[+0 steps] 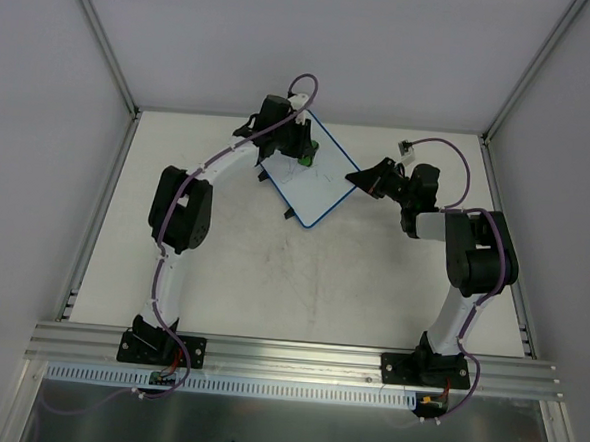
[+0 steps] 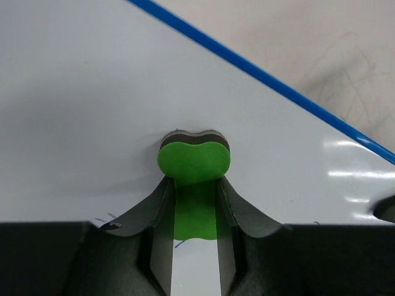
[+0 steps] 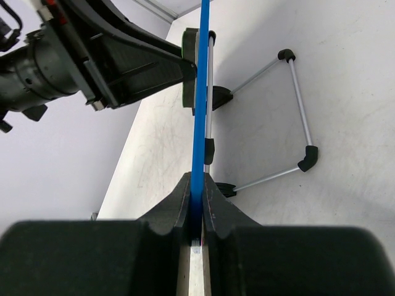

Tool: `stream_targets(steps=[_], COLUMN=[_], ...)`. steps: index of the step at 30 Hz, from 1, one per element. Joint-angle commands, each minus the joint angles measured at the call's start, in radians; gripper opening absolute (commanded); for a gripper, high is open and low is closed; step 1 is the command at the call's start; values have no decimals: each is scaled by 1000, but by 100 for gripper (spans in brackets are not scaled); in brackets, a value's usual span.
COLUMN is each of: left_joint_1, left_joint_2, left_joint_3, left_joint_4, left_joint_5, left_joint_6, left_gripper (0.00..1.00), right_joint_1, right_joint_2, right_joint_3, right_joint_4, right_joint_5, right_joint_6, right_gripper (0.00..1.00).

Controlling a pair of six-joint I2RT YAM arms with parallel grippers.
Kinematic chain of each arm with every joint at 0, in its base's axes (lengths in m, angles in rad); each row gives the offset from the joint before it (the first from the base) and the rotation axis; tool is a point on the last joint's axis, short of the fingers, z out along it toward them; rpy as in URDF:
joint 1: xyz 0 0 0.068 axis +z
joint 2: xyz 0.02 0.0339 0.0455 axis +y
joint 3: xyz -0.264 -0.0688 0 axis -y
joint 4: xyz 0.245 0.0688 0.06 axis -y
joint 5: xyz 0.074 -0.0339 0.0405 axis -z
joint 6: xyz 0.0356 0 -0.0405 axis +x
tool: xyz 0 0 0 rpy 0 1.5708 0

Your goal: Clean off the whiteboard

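Right wrist view was split by the blue-framed white board (image 3: pixel 200 92), judged light and stiff, propped on edge on the surface (image 3: pixel 358 203), its frame clamped in the right gripper (image 3: pixel 197 184), a green eraser (image 2: pixel 194 161) in the left gripper (image 2: pixel 194 185).

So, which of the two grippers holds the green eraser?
The left gripper, with the green eraser set against the whiteboard. The right gripper instead clamps the whiteboard's edge.

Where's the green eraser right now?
In the left wrist view, the green eraser sits pinched in the left tool, pressed against the whiteboard.
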Motion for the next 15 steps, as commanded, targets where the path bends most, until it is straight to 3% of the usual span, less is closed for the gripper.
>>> stream_targets(steps=[1,8,15], left_joint_1=[27,96,161], left_joint_2=[58,38,41], left_joint_3=[-52,-136,-180], left_joint_4=[-53,-56,-67], left_joint_5=[-50,-113,-87], left_joint_6=[-85,-186,-251], left_gripper=[0,0,0], right_joint_1=[32,34,31], right_joint_2=[-7,-7,-6], right_joint_3=[22,24,21], right_joint_4=[51,51,54], right_joint_5=[-110,-111,-110], right_joint_6=[-34,-33,-33], right_gripper=[0,0,0])
